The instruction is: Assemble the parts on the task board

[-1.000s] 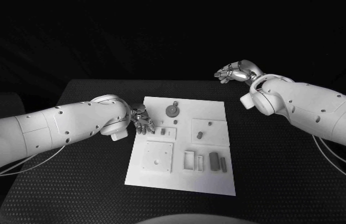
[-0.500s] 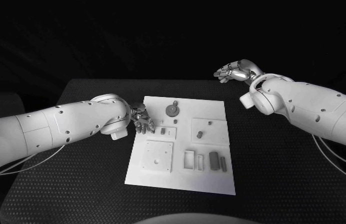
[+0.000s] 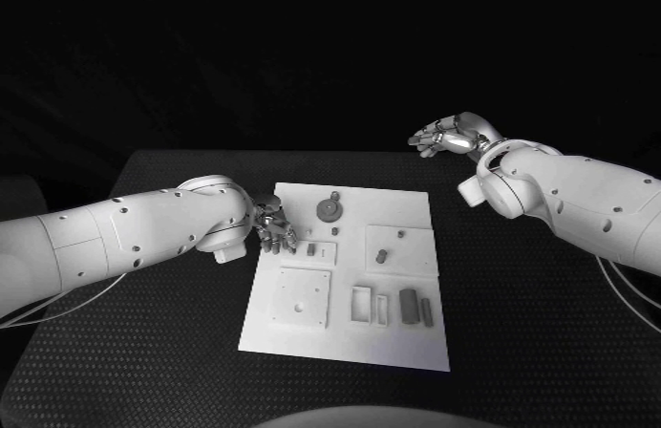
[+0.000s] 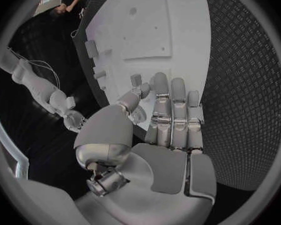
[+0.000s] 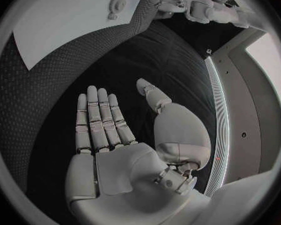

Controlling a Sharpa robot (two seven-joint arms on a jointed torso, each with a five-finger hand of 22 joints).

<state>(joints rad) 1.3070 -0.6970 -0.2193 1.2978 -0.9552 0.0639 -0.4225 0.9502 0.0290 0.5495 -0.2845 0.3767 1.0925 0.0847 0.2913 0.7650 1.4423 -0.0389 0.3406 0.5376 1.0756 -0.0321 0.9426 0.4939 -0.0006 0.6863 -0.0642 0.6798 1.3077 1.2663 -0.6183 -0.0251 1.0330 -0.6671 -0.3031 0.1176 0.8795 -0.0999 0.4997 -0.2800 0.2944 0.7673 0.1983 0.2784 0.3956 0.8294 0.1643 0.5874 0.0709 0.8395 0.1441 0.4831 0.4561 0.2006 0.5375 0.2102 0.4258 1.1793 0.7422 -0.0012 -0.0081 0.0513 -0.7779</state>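
Note:
The white task board [image 3: 345, 337] lies in the middle of the black table. On it are a round gear-like part [image 3: 330, 208], a small upright part [image 3: 314, 249], a short part [image 3: 380, 254] and two long dark parts [image 3: 409, 306] near the right edge. My left hand [image 3: 271, 229] hovers at the board's left edge, next to the small upright part [image 4: 135, 79]. Its fingers [image 4: 172, 120] are curled down towards the board. My right hand [image 3: 448, 139] is raised beyond the board's far right corner. Its fingers [image 5: 100, 120] are stretched flat over bare table, empty.
A square plate [image 3: 303, 297] with holes and two narrow slots [image 3: 370, 308] sit in the board's near half. The right wrist view shows the board [image 5: 65, 15] and gear [image 5: 117, 4] far off. Black matting surrounds the board on all sides.
My left arm has shifted slightly towards the board, while its hand stays at the left edge. The right arm has not moved.

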